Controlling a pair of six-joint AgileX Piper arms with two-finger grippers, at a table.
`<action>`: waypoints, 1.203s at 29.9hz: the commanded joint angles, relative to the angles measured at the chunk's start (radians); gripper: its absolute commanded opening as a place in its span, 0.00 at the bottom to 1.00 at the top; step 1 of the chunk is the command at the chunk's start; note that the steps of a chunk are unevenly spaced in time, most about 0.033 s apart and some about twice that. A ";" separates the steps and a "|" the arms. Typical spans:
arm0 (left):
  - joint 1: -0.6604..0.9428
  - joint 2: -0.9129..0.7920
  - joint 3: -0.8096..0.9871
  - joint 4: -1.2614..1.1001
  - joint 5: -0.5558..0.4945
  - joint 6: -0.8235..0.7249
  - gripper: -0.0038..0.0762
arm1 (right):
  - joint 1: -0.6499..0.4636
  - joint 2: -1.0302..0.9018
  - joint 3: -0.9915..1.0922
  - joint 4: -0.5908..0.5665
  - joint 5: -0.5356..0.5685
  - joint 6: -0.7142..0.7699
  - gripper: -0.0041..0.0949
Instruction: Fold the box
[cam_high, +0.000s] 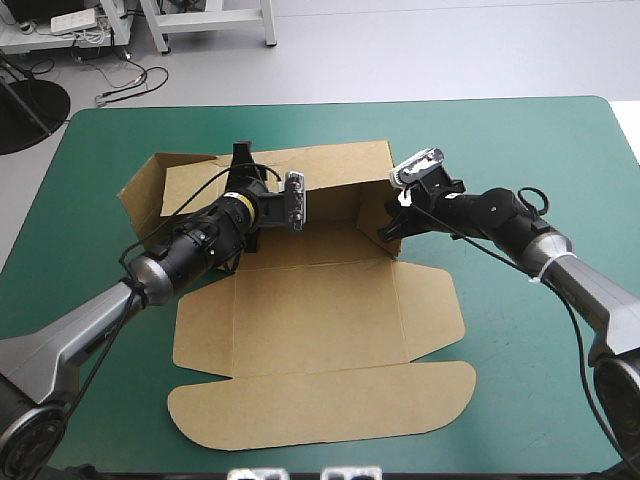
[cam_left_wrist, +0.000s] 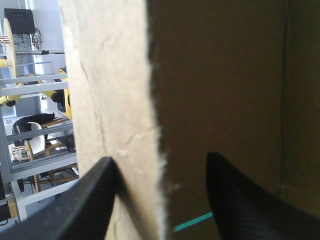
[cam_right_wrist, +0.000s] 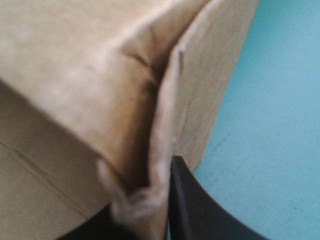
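Observation:
The brown box (cam_high: 320, 300) lies partly folded on the teal-green cover, with its back wall (cam_high: 330, 175) raised and its lid (cam_high: 320, 405) flat toward the near edge. My left gripper (cam_high: 243, 165) is at the back wall's top edge. In the left wrist view it (cam_left_wrist: 159, 157) is open, with the wall's pale cut edge (cam_left_wrist: 115, 100) standing between the black fingers (cam_left_wrist: 240, 200). My right gripper (cam_high: 392, 225) is at the box's right rear corner. In the right wrist view it (cam_right_wrist: 145, 195) is shut on the folded side wall (cam_right_wrist: 165, 125) there.
A side flap (cam_high: 140, 190) sticks out at the box's left rear corner. Another side panel (cam_high: 430, 310) lies flat on the right. Bare teal-green cover (cam_high: 540, 150) surrounds the box on the right and behind it.

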 joint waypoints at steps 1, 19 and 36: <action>-0.010 -0.022 -0.013 -0.011 -0.040 -0.017 0.65 | 0.000 -0.040 -0.031 0.034 0.001 -0.003 0.04; -0.220 -0.244 -0.013 -0.064 0.209 -0.137 0.57 | 0.000 -0.040 -0.031 0.034 0.014 0.029 0.04; -0.303 -0.472 -0.013 0.069 0.295 -0.354 0.05 | 0.000 -0.054 -0.036 0.032 0.043 0.088 0.04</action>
